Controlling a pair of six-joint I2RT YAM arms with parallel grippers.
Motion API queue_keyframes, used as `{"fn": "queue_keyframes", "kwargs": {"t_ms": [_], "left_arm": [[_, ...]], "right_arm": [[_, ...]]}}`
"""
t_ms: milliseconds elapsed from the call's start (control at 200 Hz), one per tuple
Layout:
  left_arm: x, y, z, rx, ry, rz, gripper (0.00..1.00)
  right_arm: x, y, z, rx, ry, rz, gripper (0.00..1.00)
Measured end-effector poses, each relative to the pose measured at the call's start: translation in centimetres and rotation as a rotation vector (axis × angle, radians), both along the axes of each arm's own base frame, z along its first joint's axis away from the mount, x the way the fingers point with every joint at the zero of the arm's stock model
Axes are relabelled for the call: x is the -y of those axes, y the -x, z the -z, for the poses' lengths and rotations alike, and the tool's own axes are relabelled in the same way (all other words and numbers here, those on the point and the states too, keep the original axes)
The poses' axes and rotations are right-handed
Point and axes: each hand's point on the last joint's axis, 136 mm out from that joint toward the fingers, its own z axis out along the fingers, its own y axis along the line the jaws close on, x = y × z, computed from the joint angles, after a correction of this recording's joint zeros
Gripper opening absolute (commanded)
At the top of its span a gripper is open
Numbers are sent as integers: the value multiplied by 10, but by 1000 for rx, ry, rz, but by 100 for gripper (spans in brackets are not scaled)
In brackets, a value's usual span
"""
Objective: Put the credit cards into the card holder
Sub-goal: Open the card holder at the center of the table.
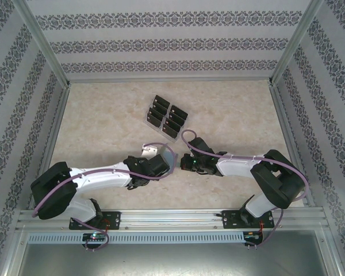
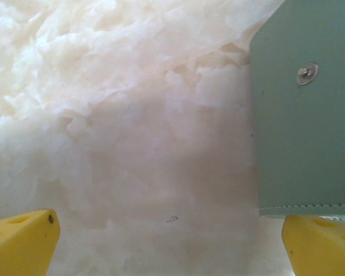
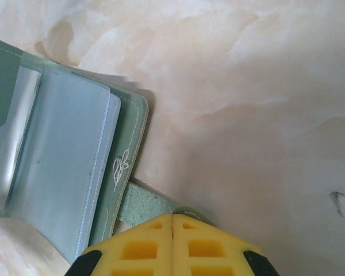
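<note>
Left wrist view: the left gripper (image 2: 172,247) hangs low over the pale table (image 2: 132,115) with its yellow fingers (image 2: 20,241) spread wide and nothing between them. The green holder (image 2: 305,115) lies flat just ahead of the right-hand finger, and whether the two touch cannot be told. From above, the black cards (image 1: 165,117) sit in rows on a tiered rack (image 1: 147,121) at mid-table, beyond both arms and apart from the holder. In the right wrist view, the right gripper (image 3: 172,238) is clamped shut on the holder by its small tab (image 3: 141,207). The holder lies open there, its clear sleeves (image 3: 69,172) facing up. The step in hand looks like finishing the opening of the holder. The left arm would do best to rise straight up before it swings, so a finger does not catch the holder's edge and flip it. At the rack it should take a single card by its long edges, leaving its neighbours alone. The right gripper should hold its pinch low and motionless until it lets go, since a tug on the tab could fold the holder shut. The card should then come in flat, lined up with a sleeve mouth, and slide in rather than drop
</note>
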Motion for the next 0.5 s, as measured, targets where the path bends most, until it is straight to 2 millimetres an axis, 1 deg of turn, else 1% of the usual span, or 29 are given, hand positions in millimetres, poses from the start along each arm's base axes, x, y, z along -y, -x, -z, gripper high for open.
{"fn": "queue_keyframes", "kwargs": {"t_ms": [175, 295, 395, 500], "left_arm": [[-14, -3, 5, 5, 7, -104, 100], [-29, -6, 9, -3, 10, -180, 100], [-45, -7, 17, -25, 0, -241, 100], [-51, -5, 25, -50, -7, -265, 100]], "right_arm": [[0, 0, 0, 0, 0, 0, 0], [0, 0, 0, 0, 1, 0, 0], [1, 0, 0, -2, -1, 1, 0], [1, -1, 0, -3, -2, 1, 0]]}}
